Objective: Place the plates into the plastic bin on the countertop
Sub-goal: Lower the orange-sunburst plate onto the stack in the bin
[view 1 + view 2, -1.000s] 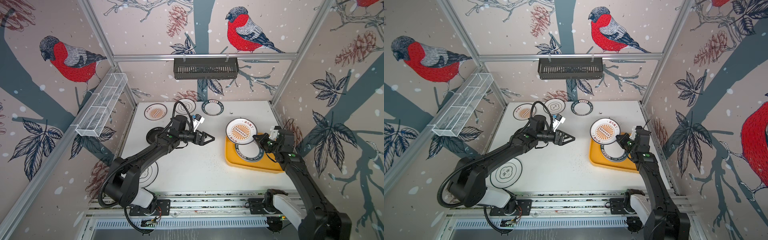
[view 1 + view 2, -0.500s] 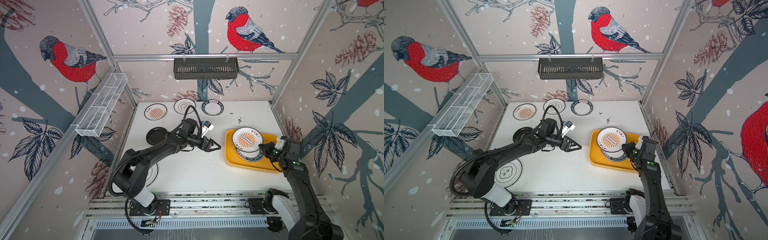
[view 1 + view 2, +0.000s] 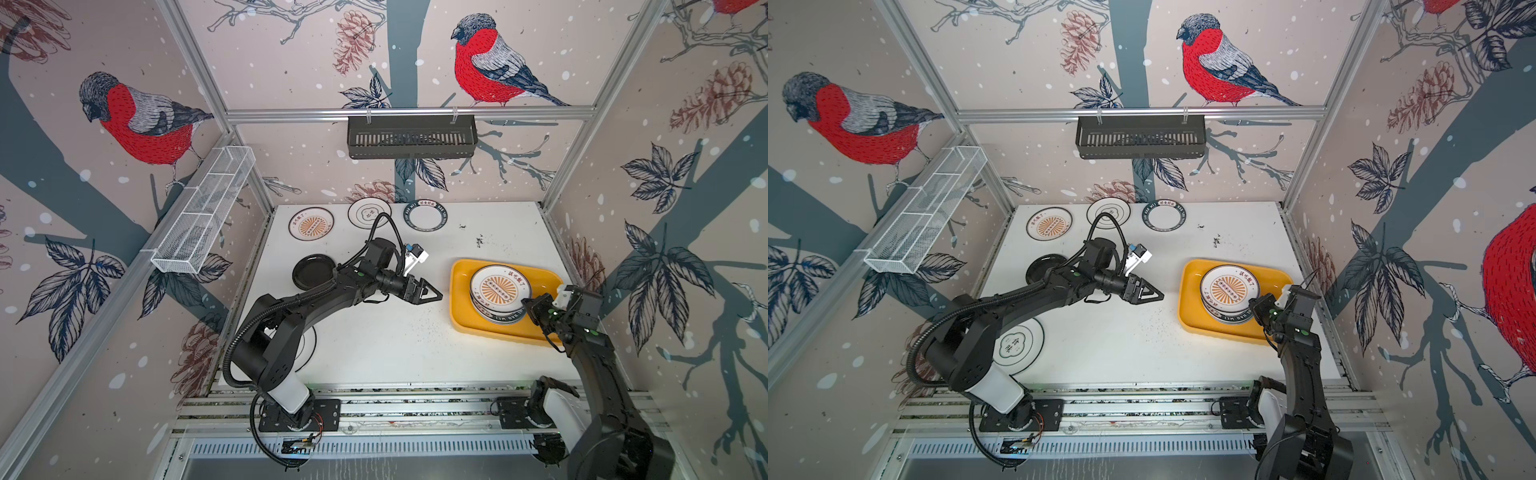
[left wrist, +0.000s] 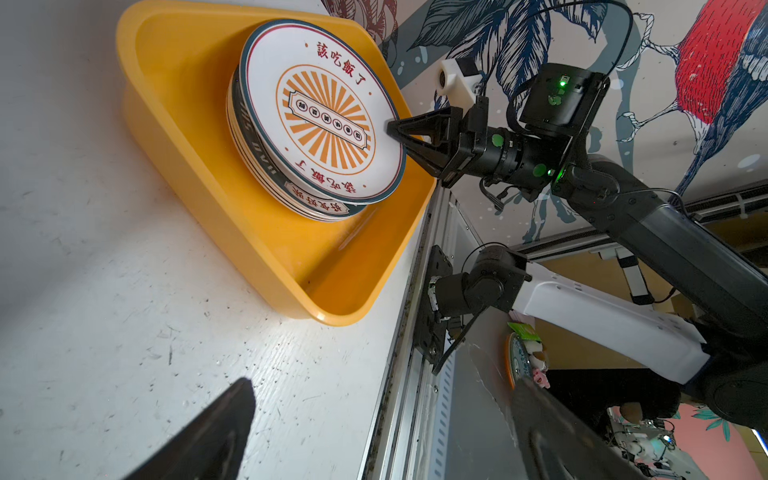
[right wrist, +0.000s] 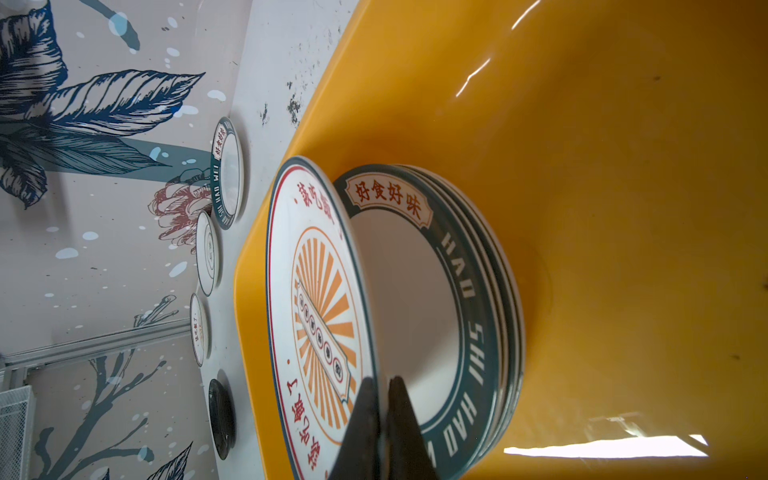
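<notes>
Top sunburst plate [image 3: 500, 286] [image 3: 1225, 289] [image 4: 328, 116] [image 5: 316, 316]: inside the plastic bin [image 3: 459, 309] [image 3: 1187, 309] [image 4: 187, 124] [image 5: 623, 208], over the stack [image 3: 498, 319] [image 4: 266, 166] of plates about mid-bin. Face up, not flat: near-right rim raised off the green-rimmed plate [image 5: 457, 291] below, far-left rim down at the stack, contact there unclear. Round, so no long axis. The printed bar across the sunburst runs diagonally, far-left to near-right.

Right pincer [image 3: 525, 303] [image 3: 1253, 302] [image 4: 392, 129] [image 5: 384, 386]: clamped on that plate's near-right rim, one finger above and one below, only the rim's thickness between them. It points left and slightly far, reaching in over the bin's right side.

Bin sits on the right part of the desk [image 3: 395, 345] [image 3: 1121, 345], at middle depth, long side running left-right.

Left pincer [image 3: 430, 293] [image 3: 1152, 294] [image 4: 380, 386]: fingers wide apart, nothing between them, touching nothing. Just left of the bin, above the desk, pointing right at the bin.

Loose plates on the desk, all flat, face up:
- far edge row, left to right: second sunburst plate [image 3: 311, 224], flower-outline plate [image 3: 369, 212], green-rimmed ring plate [image 3: 426, 215]
- black plate [image 3: 313, 272], left side, partly behind the left arm
- near-left flower plate [image 3: 1017, 345], mostly covered by the left arm in a top view
</notes>
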Available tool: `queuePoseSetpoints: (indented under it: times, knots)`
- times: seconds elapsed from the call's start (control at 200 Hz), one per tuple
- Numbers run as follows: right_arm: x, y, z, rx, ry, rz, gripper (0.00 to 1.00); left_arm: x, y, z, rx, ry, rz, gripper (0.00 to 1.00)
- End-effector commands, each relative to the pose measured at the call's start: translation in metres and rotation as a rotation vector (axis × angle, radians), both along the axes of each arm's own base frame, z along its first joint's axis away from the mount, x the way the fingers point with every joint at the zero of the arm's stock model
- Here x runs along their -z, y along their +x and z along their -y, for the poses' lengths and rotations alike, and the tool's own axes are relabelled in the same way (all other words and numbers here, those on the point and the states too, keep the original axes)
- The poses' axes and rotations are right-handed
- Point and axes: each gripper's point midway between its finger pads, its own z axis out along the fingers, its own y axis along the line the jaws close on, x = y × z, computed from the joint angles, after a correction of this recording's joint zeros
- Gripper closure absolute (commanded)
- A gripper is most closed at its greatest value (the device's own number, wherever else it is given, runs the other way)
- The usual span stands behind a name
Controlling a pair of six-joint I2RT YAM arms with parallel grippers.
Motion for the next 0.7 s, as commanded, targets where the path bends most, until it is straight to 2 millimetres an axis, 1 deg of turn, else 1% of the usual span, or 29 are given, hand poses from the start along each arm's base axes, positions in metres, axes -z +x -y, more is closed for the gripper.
queuePoseSetpoints:
  times: [0.0, 0.105, 0.24, 0.29, 0.33, 0.375, 0.575, 0.695]
  knots:
    - [-0.004, 0.007, 0.004, -0.010, -0.024, 0.035, 0.98, -0.007, 0.000, 0.002, 0.019, -0.019, 0.034, 0.04]
    - [0.002, 0.006, 0.005, -0.023, -0.030, 0.001, 0.98, -0.009, 0.001, 0.001, 0.013, -0.013, 0.047, 0.04]
    - [0.008, 0.004, 0.005, -0.034, -0.030, -0.029, 0.98, 0.000, 0.004, 0.001, 0.006, 0.018, 0.041, 0.04]
    - [0.010, 0.004, 0.005, -0.035, -0.028, -0.034, 0.95, 0.003, 0.006, 0.000, 0.005, 0.027, 0.035, 0.04]
    - [0.011, 0.003, 0.005, -0.033, -0.030, -0.041, 0.89, 0.004, 0.005, 0.001, 0.010, 0.029, 0.031, 0.04]
    - [0.011, 0.003, 0.006, -0.029, -0.031, -0.042, 0.86, 0.005, 0.006, 0.001, 0.002, 0.034, 0.030, 0.04]
    - [0.012, 0.005, 0.008, -0.025, -0.034, -0.049, 0.80, 0.006, 0.012, -0.003, -0.027, 0.046, 0.043, 0.04]
    - [0.017, 0.005, 0.009, -0.019, -0.035, -0.066, 0.79, 0.007, 0.014, -0.004, -0.041, 0.054, 0.049, 0.04]
